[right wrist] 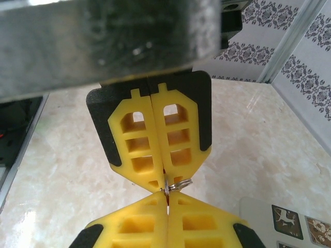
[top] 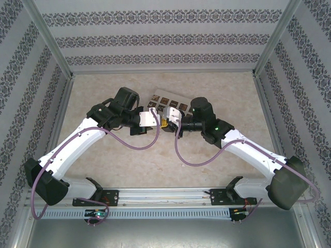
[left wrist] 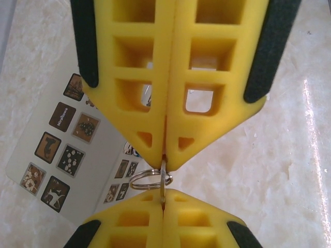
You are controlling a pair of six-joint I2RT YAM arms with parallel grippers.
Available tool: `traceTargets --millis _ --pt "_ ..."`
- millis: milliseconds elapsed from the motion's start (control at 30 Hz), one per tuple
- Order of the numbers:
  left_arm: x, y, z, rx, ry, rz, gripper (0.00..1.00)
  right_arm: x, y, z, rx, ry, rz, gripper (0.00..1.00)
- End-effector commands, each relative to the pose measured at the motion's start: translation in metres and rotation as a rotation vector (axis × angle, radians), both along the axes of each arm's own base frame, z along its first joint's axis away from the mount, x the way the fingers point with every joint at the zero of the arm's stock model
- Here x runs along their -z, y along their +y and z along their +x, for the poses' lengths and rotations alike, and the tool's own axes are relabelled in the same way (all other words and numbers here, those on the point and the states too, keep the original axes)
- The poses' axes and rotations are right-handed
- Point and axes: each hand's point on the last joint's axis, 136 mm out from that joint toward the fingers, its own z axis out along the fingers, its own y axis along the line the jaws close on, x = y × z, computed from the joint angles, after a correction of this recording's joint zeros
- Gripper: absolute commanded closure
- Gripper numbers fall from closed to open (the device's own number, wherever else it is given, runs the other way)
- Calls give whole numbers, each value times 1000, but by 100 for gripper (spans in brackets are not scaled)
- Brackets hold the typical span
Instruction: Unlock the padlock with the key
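Where the two sets of yellow fingertips meet nose to nose, the key (left wrist: 163, 181) shows as a thin metal strip held clear of the table (left wrist: 274, 170). Its ends run into both finger seams, w/ a silvery key ring (left wrist: 132, 181) hanging off one side. L gripper (left wrist: 163, 200) is closed tight on one end, fingers flush. R gripper (left wrist: 165, 159) is likewise fully closed on the other end. Can't tell what else, if anything, sits btwn the pads. In top view, a cream box (top: 165, 98) w/ dark patterned squares lies flat just beyond the grippers.
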Motion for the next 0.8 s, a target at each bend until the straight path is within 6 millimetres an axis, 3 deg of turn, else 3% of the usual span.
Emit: traceTargets --millis 0,167,267,333,567,767 --pt "-11 -4 -5 25 -29 -13 97 -14 1 0 -13 -8 39 100" --pt "-27 -5 -1 -31 -60 -90 77 -25 -7 6 37 20 116 100" --pt "-40 -5 0 -68 -86 -166 49 -36 -15 12 90 35 195 100" --pt "-50 -2 3 -108 -97 -230 37 -45 -23 18 139 43 251 100" --pt "-120 17 21 -292 -86 -702 17 -82 -52 34 291 104 491 100" --pt "-179 36 40 -388 68 -1134 8 -122 -76 45 394 183 744 100"
